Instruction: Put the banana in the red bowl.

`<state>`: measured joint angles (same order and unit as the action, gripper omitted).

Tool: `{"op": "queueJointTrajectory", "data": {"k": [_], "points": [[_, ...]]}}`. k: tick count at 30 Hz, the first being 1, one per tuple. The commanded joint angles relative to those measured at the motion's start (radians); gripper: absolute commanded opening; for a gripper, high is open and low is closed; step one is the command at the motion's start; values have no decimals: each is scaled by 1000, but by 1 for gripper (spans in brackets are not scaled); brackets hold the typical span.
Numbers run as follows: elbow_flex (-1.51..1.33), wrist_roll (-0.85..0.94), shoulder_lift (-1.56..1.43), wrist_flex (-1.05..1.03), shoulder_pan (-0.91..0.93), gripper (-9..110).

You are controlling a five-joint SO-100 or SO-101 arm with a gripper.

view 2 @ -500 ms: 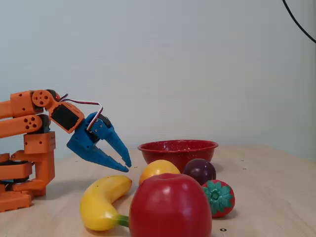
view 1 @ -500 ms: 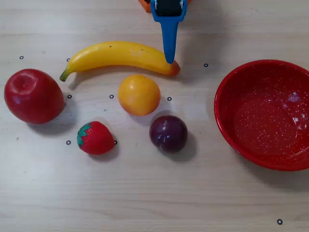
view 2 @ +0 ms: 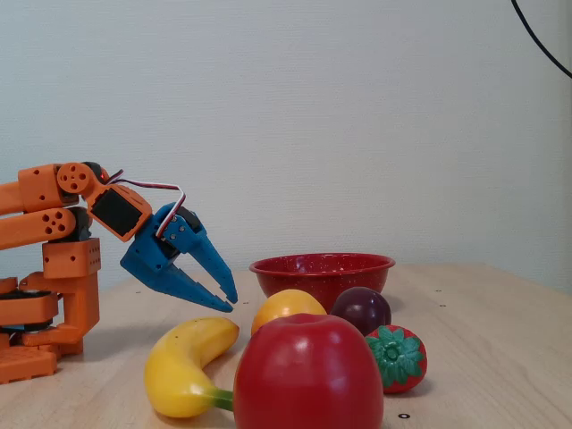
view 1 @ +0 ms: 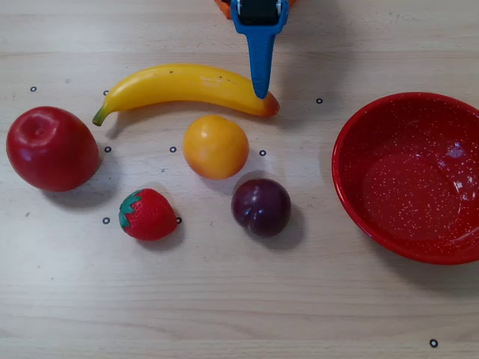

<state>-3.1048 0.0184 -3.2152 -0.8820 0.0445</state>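
Observation:
The yellow banana (view 1: 183, 84) lies on the table at the back, green stem to the left and orange-red end to the right in the overhead view; it also shows in the fixed view (view 2: 183, 362). The red speckled bowl (view 1: 352, 176) stands empty at the right, and at the back in the fixed view (view 2: 322, 268). My blue gripper (view 1: 260, 91) reaches in from the top edge, its tip over the banana's orange-red end. In the fixed view the gripper (view 2: 227, 303) hangs a little above the table, its jaws nearly together and holding nothing.
A dark red apple (view 1: 51, 148) sits at the left, an orange fruit (view 1: 215, 146) just in front of the banana, a strawberry (view 1: 147, 214) and a dark plum (view 1: 260, 206) nearer the front. The orange arm base (view 2: 45, 295) stands at the left in the fixed view.

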Motion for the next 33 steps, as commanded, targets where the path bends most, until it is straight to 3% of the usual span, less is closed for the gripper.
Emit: {"op": "queueJointTrajectory", "data": {"k": [1,7,17,33], "points": [[18,8,14,3,5,0],[202,-28,158,-21,38,0],[718,8,505,-353,34,0],[1391,-103,864,-773,-97,0]]}}
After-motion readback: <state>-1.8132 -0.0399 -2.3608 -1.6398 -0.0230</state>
